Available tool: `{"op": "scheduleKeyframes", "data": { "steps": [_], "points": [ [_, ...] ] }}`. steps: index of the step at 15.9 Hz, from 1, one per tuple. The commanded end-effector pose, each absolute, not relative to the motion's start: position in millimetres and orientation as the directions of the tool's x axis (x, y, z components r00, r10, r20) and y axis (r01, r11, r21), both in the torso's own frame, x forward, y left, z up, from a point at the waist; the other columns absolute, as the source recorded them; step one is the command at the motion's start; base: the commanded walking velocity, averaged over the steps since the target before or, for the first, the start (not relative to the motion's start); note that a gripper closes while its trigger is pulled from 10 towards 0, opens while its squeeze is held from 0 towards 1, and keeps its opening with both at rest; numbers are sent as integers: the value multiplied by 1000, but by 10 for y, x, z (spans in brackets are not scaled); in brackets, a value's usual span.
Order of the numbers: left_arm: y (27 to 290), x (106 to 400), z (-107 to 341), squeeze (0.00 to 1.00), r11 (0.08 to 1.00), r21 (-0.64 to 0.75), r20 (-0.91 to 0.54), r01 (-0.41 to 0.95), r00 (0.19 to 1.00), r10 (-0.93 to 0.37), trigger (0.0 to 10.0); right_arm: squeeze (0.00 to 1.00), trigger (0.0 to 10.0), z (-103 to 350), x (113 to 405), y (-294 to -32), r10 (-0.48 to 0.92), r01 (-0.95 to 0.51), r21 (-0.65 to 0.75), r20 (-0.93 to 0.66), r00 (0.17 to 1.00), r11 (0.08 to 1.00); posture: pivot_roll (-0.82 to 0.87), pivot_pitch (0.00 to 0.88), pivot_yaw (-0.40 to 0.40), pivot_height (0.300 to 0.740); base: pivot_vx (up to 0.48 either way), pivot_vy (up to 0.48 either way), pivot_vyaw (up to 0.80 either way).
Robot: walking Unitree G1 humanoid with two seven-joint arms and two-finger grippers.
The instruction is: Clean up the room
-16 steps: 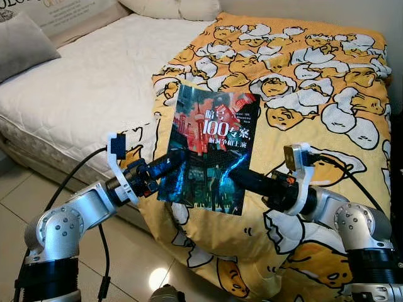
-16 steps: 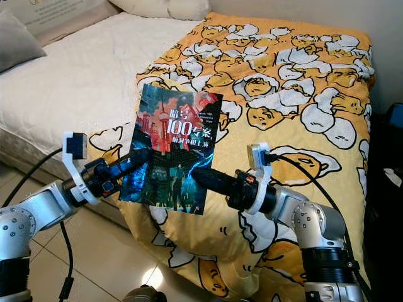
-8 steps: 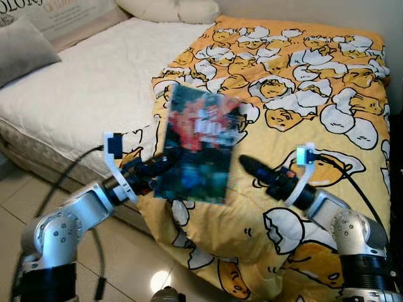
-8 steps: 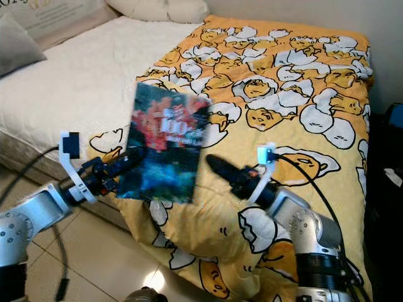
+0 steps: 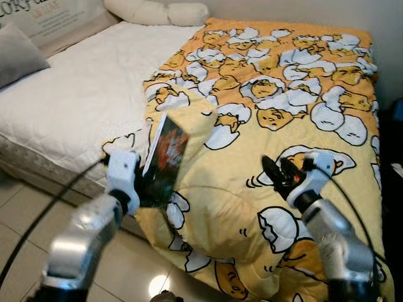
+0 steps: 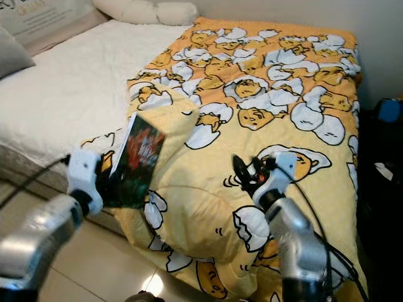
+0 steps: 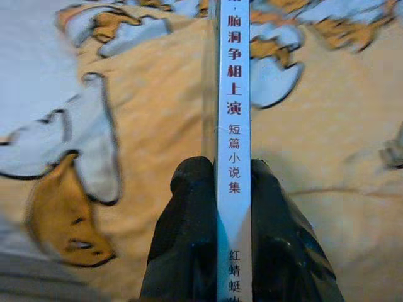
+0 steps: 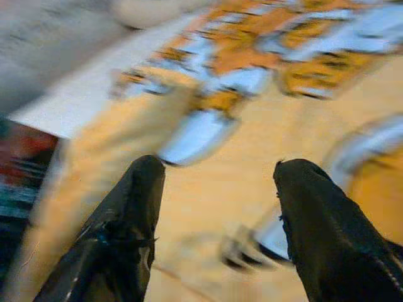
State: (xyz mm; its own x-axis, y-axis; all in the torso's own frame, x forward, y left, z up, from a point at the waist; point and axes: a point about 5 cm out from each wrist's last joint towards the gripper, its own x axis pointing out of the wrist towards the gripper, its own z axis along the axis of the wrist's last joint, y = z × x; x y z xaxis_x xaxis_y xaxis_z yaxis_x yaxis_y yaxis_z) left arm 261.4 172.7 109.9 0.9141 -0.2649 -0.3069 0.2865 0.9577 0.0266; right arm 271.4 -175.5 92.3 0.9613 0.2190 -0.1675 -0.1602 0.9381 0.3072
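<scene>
This is a bedroom in a home: a bed (image 5: 82, 94) with a white quilted mattress cover takes up most of the scene, standing on a glossy beige tiled floor (image 5: 25, 220). A yellow blanket (image 5: 283, 82) printed with cartoon egg characters is spread over the right half of the bed and hangs over its near edge. White pillows (image 5: 157, 11) lie at the head against the pale wall, with a grey cushion (image 5: 19, 55) beside them and a printed cushion with lettering (image 5: 44, 16) near the corner.
</scene>
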Motion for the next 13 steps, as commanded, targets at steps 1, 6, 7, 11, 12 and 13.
{"op": "scheduleKeyframes", "data": {
  "steps": [1,6,7,11,12,13],
  "points": [
    [1733,2595,1142,0,964,94,-259,248,941,-216,10000,0,10000,927,2638,-1701,185,-140,234,-183,966,962,-74,0,93,740,0,0,0],
    [1716,2514,1098,0,968,126,-240,217,954,-182,10000,0,10000,790,2594,-1753,62,-28,127,-269,961,991,-48,0,58,740,0,49,-208],
    [1746,2509,1095,0,971,137,-234,196,959,-160,10000,0,10000,789,2595,-1761,48,-18,113,-274,961,993,-40,0,53,740,0,311,-744],
    [1826,2485,1097,0,977,143,-229,158,966,-123,10000,0,10000,799,2601,-1720,41,-11,108,-279,959,994,-24,0,37,740,0,413,-772],
    [1840,2479,1100,0,979,143,-228,148,967,-113,10000,0,10000,801,2605,-1693,45,-15,106,-280,959,994,-19,0,33,740,0,450,-775],
    [1851,2477,1102,0,980,142,-227,142,968,-108,10000,0,10000,798,2612,-1682,49,-20,107,-283,958,994,-14,0,29,740,0,469,-781]
  ]
}}
